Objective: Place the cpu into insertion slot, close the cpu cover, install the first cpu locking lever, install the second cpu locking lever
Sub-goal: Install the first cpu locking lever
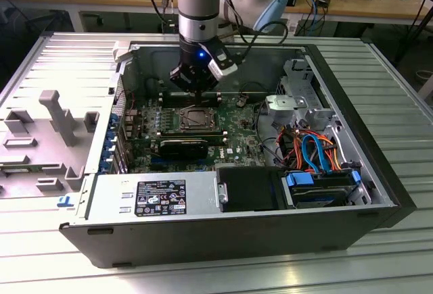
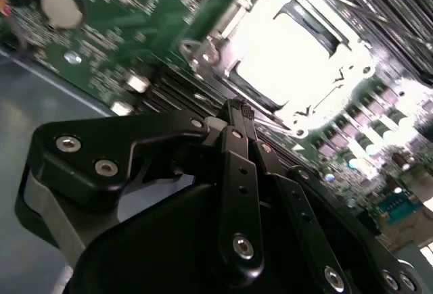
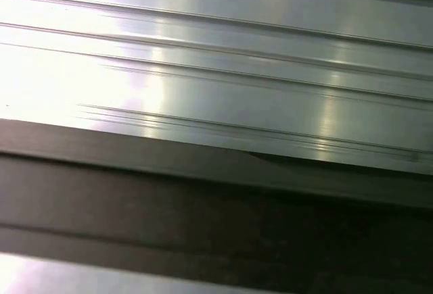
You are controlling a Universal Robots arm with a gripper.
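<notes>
Above the motherboard, black gripper (image 2: 237, 108) fingers pressed together, tips just short of the insertion slot (image 1: 195, 119). Second wrist view: cpu (image 2: 287, 54) glares white inside the silver cpu cover (image 2: 338, 81), at 1 o'clock from the tips. First wrist view: ribbed aluminium table (image 3: 216, 57).

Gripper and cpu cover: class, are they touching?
Cannot tell. In the exterior view the gripper hangs just above the cpu cover; no view shows contact or a gap plainly.

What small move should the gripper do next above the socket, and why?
Probably a short, slow descent: the gripper, fingers closed together, hangs just beside the insertion slot, whose cpu cover looks already down over the cpu.
</notes>
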